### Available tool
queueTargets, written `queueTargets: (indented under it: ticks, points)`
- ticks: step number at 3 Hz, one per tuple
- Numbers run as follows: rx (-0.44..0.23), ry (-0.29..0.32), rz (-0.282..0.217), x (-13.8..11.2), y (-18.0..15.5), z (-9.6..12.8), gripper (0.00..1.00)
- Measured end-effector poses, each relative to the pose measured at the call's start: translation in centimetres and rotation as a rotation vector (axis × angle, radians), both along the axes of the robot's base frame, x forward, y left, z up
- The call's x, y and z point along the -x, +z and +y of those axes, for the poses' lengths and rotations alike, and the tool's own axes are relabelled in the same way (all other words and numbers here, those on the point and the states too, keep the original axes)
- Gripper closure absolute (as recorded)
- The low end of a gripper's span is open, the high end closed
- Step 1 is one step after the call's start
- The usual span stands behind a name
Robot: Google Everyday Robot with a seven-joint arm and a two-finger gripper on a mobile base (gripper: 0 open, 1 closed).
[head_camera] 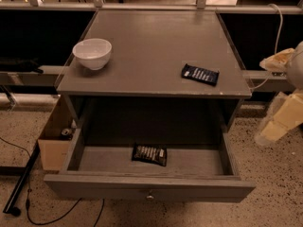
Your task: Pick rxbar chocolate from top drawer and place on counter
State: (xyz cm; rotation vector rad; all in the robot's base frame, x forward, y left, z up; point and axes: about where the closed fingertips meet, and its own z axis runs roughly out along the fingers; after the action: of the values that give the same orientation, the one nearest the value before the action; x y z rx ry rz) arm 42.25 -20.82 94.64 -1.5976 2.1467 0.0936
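Note:
The rxbar chocolate (149, 154), a dark brown-black bar with pale lettering, lies flat on the floor of the open top drawer (147, 187), near the middle and towards the front. The drawer is pulled fully out and its small metal knob is centred on the front panel. The counter (151, 41) above it carries a similar navy-blue bar (200, 74) near its right front corner. My gripper (273, 126) shows as pale cream parts at the right edge of the view, beside the cabinet above counter height. It is well clear of the drawer and the bars.
A white bowl (92, 53) stands on the counter's left side. A cardboard box (53, 148) with a can in it sits on the floor left of the cabinet. Black cables and a dark pole (21, 186) lie on the speckled floor at the lower left.

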Motion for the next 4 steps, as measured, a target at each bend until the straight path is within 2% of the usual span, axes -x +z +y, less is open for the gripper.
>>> queueTargets:
  ticks: [1,2,3,4]
  points:
    - [-0.17,0.013,-0.037,0.3,-3.7,1.6,0.0]
    - [-0.355,0.019,-0.065,-0.7,-6.8,4.7,0.0]
    - [-0.507,-0.003,-0.055,-1.5,-11.0,9.0,0.0]
    - [-0.507,-0.005,-0.054,-1.6,-11.2,9.2,0.0]
